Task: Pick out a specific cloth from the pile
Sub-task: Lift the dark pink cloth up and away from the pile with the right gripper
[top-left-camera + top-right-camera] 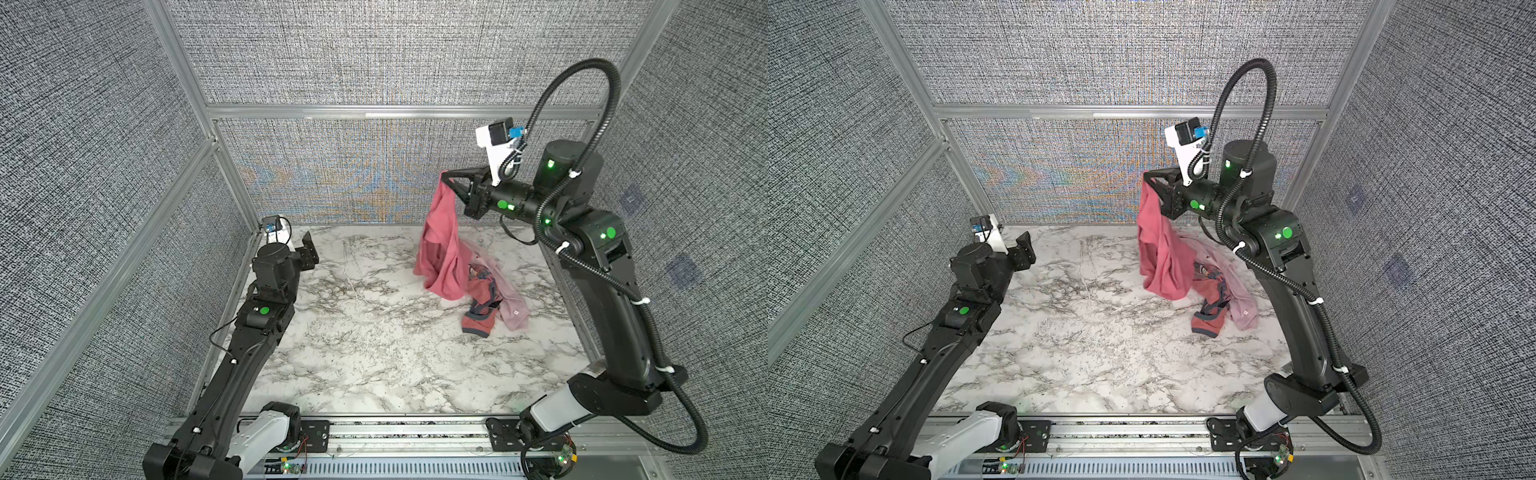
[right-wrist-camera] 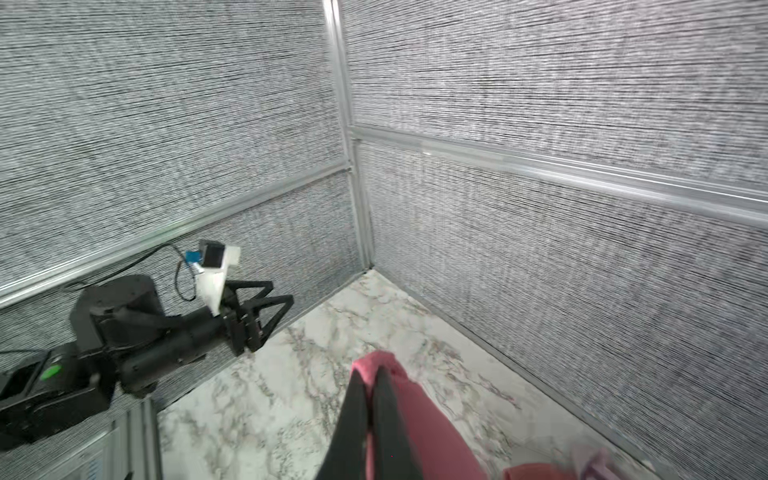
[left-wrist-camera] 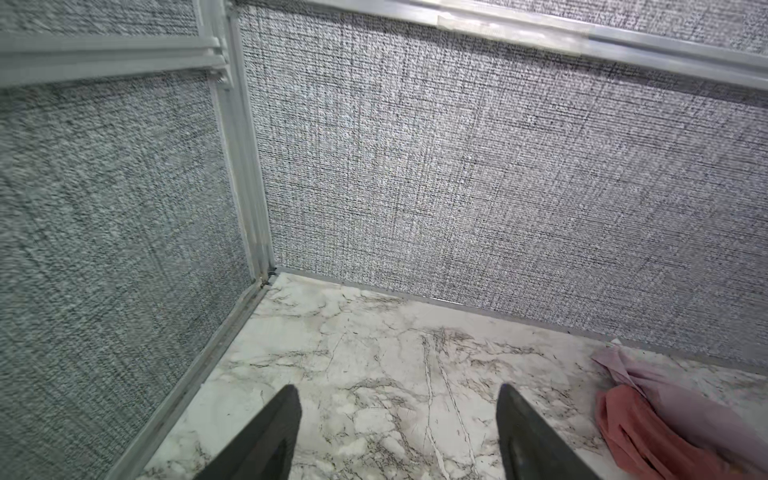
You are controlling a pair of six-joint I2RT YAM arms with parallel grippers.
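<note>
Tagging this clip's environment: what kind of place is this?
Probably a lab robot test cell, not a home: grey woven-look panels in aluminium framing wall in a marble-patterned tabletop, and the left arm and right arm are mounted on a rail along its near edge.

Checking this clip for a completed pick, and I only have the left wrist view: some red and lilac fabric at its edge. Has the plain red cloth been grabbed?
Observer: Yes. The right end effector is shut on one end of the cloth, held high above the table.
Operator: Is it free of the pile?
Observer: Its lower end hangs right beside the pile; whether they touch, I cannot tell.
Operator: What else is in it?
Observer: The printed garment with grey-blue trim, lying partly over the lilac-pink cloth.
</note>
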